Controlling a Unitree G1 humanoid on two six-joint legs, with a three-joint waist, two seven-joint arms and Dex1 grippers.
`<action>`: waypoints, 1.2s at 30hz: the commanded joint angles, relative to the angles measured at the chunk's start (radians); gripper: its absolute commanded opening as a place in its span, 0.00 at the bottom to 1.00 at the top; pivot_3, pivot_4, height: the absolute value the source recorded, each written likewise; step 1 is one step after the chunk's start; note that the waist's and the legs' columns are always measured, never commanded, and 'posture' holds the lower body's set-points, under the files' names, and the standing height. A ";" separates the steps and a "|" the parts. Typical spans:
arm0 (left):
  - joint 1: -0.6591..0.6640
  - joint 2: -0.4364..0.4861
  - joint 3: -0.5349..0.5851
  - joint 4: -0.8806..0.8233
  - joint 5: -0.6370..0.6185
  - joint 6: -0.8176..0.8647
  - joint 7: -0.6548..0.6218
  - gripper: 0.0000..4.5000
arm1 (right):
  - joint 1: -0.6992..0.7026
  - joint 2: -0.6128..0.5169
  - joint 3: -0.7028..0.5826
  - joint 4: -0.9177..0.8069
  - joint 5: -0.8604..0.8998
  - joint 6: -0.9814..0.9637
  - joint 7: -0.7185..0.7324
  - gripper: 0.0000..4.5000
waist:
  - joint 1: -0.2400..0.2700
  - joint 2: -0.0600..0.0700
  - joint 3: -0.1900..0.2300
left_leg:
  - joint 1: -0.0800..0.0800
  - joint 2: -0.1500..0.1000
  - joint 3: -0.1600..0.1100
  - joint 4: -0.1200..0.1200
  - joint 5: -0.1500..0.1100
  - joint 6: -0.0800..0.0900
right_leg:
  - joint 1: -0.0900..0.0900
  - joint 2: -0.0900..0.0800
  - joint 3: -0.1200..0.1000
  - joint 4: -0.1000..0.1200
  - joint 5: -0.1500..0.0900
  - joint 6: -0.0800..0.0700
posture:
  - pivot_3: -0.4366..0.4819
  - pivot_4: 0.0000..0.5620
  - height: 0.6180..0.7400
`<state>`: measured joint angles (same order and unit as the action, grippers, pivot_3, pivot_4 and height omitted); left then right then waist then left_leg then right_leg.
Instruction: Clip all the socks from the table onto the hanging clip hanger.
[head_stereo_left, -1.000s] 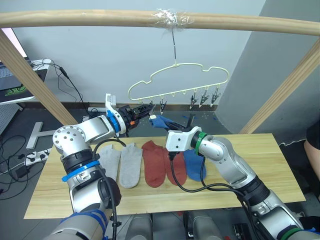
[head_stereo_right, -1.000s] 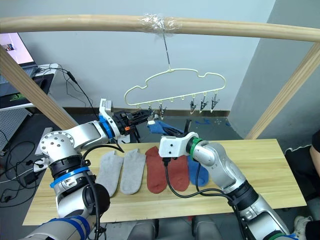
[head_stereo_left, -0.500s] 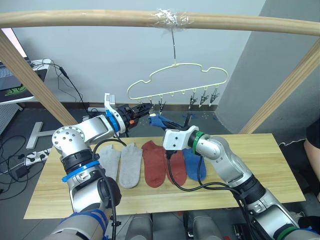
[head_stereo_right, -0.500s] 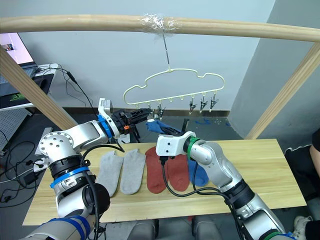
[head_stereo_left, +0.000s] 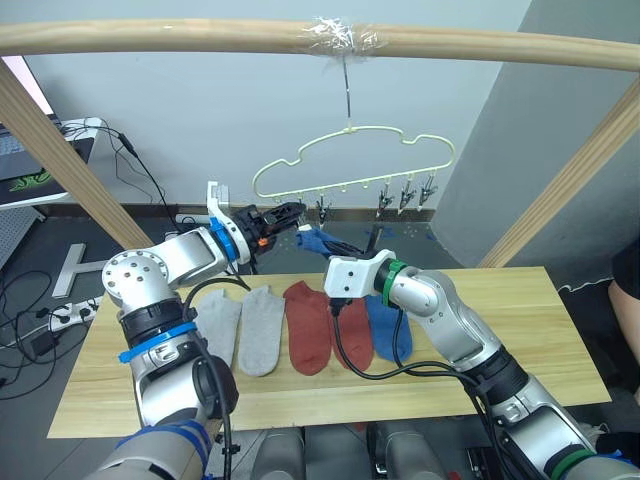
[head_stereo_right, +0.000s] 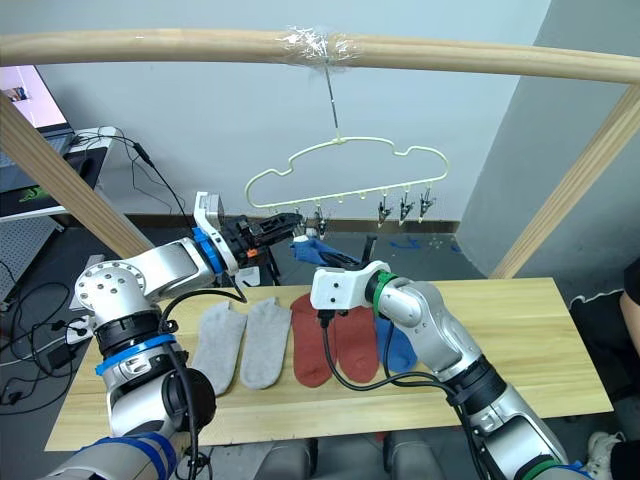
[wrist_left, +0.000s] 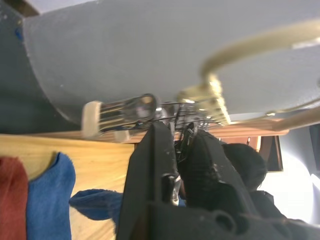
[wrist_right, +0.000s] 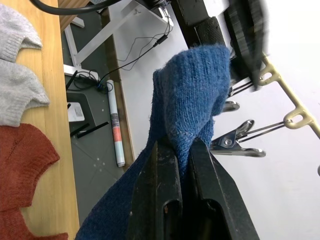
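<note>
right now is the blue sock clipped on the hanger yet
Not yet. The right gripper holds the blue sock just beside a clip.

My arms: silver-grey rounded housings, black joints. Left arm (head_stereo_left: 160, 275) wears blue bands and a white wrist block; right arm (head_stereo_left: 440, 315) has a green band. Black cables loop from both wrists; black fingers.

Five soft knit ankle socks (head_stereo_left: 262, 327) flat on the light plank table (head_stereo_left: 520, 330) — a sixth, blue sock (wrist_right: 192, 102), raised at 12 o'clock beneath the pale yellow-green wire clip hanger (head_stereo_left: 350, 160).
</note>
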<state>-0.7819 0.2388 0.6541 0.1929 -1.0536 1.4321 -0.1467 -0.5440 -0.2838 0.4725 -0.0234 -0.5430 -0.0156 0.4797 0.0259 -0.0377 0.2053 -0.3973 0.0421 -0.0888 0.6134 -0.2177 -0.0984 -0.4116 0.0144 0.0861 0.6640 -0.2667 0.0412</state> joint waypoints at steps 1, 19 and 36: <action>0.002 0.007 -0.010 -0.032 -0.035 -0.008 -0.014 0.43 | -0.023 0.004 -0.010 -0.019 -0.003 -0.020 -0.011 0.00 | 0.000 0.000 0.000 | 0.000 0.000 0.000 0.000 0.000 0.000 | 0.000 0.000 0.000 0.000 0.000 0.000 | 0.67 0.37 1.00; 0.050 0.220 -0.037 -0.012 0.003 -0.030 -0.083 1.00 | -0.004 0.130 -0.044 -0.012 0.198 0.089 0.080 0.12 | -0.002 0.000 0.001 | 0.000 0.001 -0.001 -0.001 -0.001 0.002 | 0.000 0.000 -0.002 0.000 0.000 0.000 | 0.68 0.37 1.00; 0.402 0.403 -0.494 -0.470 0.393 -0.605 -0.424 1.00 | 0.302 0.047 -0.245 -0.330 0.496 0.476 0.133 0.99 | 0.007 0.007 0.005 | -0.003 0.001 -0.016 -0.003 0.000 -0.001 | 0.001 0.000 -0.016 0.000 -0.006 -0.002 | 0.69 0.34 1.00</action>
<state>-0.3909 0.6350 0.2055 -0.1979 -0.7267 0.9436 -0.5365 -0.2449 -0.2310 0.2568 -0.2864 -0.0742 0.4483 0.6249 0.0325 -0.0306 0.2104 -0.4002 0.0436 -0.1044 0.6101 -0.2181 -0.0992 -0.4103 0.0143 0.0706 0.6641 -0.2727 0.0394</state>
